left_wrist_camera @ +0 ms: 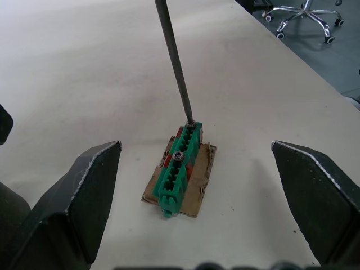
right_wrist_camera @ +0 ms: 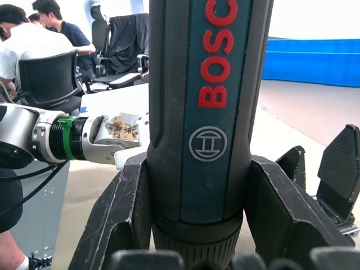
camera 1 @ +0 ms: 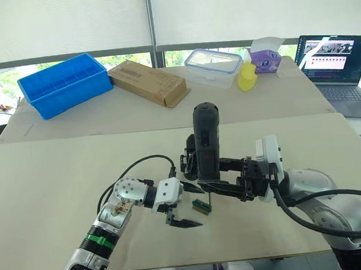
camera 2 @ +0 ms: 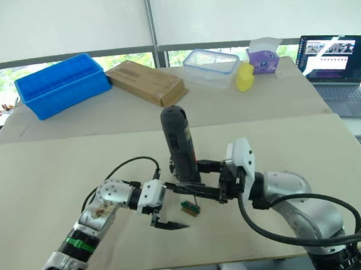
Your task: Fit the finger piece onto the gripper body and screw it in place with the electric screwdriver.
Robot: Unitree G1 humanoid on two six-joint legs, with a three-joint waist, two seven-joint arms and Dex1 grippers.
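Right gripper [camera 1: 211,184], centre of the frame, is clamped around the electric screwdriver [camera 1: 206,136], holding it upright, and the right wrist view confirms both fingers pressed against the barrel. Its thin metal bit [left_wrist_camera: 175,62] comes down onto the end of a small green-and-brown block [left_wrist_camera: 180,174] lying on the table [camera 1: 58,183], tip sitting right at a screw head there. Left gripper [camera 1: 185,205], lower centre-left, is spread wide and holds nothing, its two fingers [left_wrist_camera: 79,197] flanking the block without touching it.

Here's the worry: nothing pins that block. If the bit bites and turns, my guess is the block could spin or skid on the table, and the tip could cam out of the screw. The bit also comes in at a slant in the left wrist view, so a lifted screw might tip off. I cannot pick out the finger piece or the gripper body with confidence; dark parts behind the screwdriver belong to the right gripper.
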